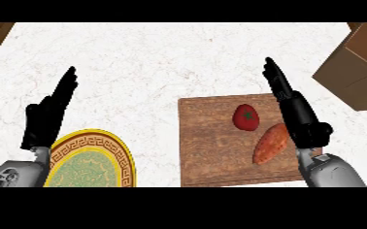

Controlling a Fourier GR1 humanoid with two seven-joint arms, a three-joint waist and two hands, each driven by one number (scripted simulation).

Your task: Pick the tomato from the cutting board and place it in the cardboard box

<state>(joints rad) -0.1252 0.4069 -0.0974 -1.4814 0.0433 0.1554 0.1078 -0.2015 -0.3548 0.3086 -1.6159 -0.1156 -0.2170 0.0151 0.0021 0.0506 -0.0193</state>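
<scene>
1. In the head view, we see the tomato (246, 117) lying on the wooden cutting board (208, 145), toward its far right part, with an orange sweet potato (272, 143) just beside it on the near right. The two look close, perhaps touching; we cannot tell for sure.

2. Our right hand (297, 111) stands along the board's right edge, fingers straight and pressed together, pointing away from us and holding nothing. It is right of the tomato and partly over the sweet potato's right end.

3. Our left hand (44, 114) is at the left side, fingers straight and together, empty, resting near the yellow-rimmed plate (122, 150). We judge it has no part in this step.

4. The cardboard box (347, 70) shows only in part at the far right edge of the white counter (143, 58), well apart from the tomato.

5. The step in hand, as we judge it, is the reach for the tomato; nothing is grasped yet.

6. To do it well, we would move the right hand left and over the tomato, open thumb from fingers, and come down from above so the fingers close on the tomato's far and left sides, clear of the sweet potato.

7. We would lift straight up before swinging right toward the box, since a round tomato may roll if nudged.
</scene>
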